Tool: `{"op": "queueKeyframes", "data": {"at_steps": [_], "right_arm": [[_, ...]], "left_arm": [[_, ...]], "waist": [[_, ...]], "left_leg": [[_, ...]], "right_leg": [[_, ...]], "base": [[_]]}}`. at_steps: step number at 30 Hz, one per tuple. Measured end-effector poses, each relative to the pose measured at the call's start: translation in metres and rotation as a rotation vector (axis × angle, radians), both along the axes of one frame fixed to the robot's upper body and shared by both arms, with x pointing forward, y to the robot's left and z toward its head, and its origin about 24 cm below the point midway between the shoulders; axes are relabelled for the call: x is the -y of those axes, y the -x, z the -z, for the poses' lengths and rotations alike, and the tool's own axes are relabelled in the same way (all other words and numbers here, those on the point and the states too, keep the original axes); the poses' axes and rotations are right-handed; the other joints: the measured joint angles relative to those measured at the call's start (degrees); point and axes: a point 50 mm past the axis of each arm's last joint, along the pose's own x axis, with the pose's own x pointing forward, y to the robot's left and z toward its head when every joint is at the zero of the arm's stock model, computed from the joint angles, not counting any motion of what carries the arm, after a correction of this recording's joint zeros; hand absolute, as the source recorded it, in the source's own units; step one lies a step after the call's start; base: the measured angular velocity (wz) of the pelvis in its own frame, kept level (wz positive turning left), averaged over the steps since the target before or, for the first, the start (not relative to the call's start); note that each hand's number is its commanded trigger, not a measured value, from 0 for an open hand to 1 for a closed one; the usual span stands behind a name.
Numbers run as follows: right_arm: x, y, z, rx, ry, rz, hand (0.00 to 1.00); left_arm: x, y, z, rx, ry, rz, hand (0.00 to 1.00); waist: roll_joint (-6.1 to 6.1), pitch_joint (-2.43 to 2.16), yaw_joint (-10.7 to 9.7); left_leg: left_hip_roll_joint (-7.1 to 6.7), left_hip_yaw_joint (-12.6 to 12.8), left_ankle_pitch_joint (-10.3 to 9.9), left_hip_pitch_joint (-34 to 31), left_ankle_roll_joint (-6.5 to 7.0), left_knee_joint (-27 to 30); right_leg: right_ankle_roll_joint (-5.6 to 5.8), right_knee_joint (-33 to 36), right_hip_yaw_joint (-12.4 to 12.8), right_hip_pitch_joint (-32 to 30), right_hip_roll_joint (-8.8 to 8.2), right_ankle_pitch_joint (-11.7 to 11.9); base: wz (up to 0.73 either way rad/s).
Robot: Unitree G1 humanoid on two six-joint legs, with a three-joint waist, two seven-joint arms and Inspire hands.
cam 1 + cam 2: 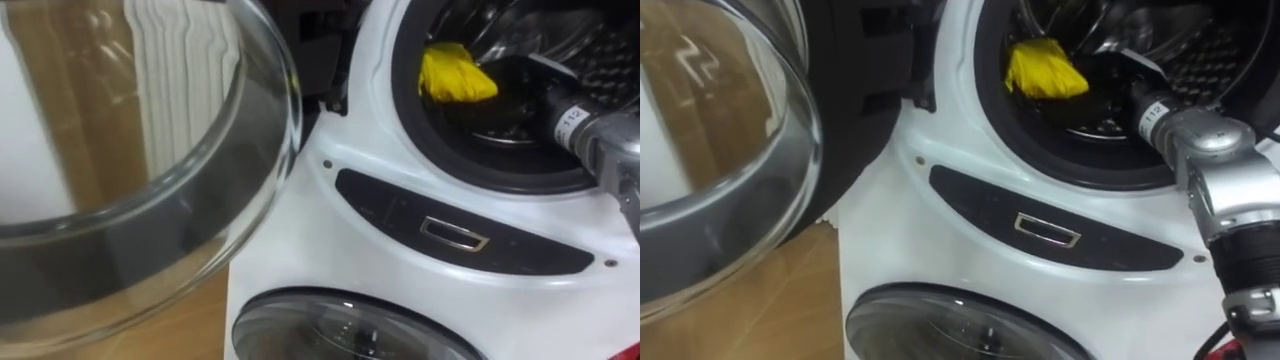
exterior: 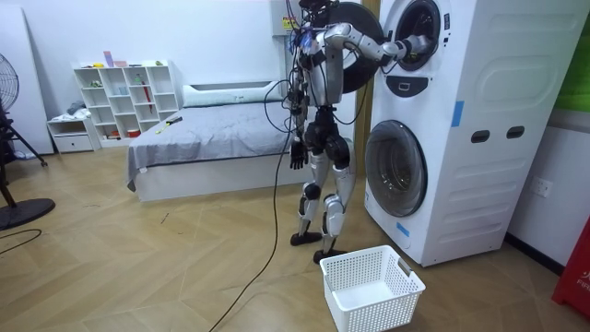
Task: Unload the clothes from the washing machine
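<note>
As you stand at the washer (image 2: 461, 120), basket (image 2: 371, 286) by your feet, its upper drum (image 1: 520, 145) holds a yellow cloth (image 1: 455, 75). Your right hand (image 1: 522, 82) reaches in beside it, and I cannot tell its grip. Your left hand (image 2: 297, 153) hangs at your side.

Right hand (image 1: 520, 85) deep in upper drum (image 1: 560, 40), dark against dark interior, outline lost; whether it touches yellow cloth (image 1: 455, 75) just beside it: cannot tell

Drum above and to right of hand cut off by picture edges; forearm behind hand runs off right edge

Open door glass (image 1: 150, 150), well left of hand, cut by top and left edges, surface blurred with reflections

Lower door (image 1: 350, 325), below hand, cut by bottom edge

Left hand (image 2: 297, 152) at hip in room view, too small to read
</note>
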Motion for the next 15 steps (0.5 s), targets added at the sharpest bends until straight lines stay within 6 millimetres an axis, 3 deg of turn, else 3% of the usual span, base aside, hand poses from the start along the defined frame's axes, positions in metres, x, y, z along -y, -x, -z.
{"op": "queueKeyframes", "data": {"at_steps": [3,6,10,15], "right_arm": [[-0.009,0.004,-0.012,0.074,0.012,-0.015,1.0],[-0.02,0.023,-0.018,0.187,0.012,-0.027,1.0],[-0.033,0.05,-0.01,0.263,0.007,-0.055,1.0],[-0.047,0.077,-0.003,0.327,-0.052,-0.086,1.0]], "left_arm": [[0.002,-0.003,0.001,0.02,0.001,0.006,0.0],[0.003,-0.001,0.002,0.032,-0.022,0.006,0.0],[0.009,0.012,0.005,0.01,-0.016,-0.017,0.0],[0.012,0.011,0.006,0.036,-0.02,-0.029,0.0]], "waist": [[0.99,0.23,-0.7],[1.57,0.05,-0.6],[2.74,-0.21,-1.0],[3.38,-0.18,-2.1]], "left_leg": [[0.02,0.4,0.0,-0.1,0.02,0.2],[0.17,0.7,0.0,0.3,0.01,0.3],[0.37,2.3,0.0,1.6,0.01,0.1],[0.51,4.2,0.0,2.1,0.01,-0.5]], "right_leg": [[0.0,0.0,0.4,-0.1,0.02,0.0],[0.0,-0.1,1.0,0.1,0.02,0.0],[0.0,-0.3,2.3,1.1,0.26,0.0],[0.01,-1.1,3.7,1.2,0.33,0.0]], "base": [[0.0],[-0.06],[-0.17],[-0.16]]}}
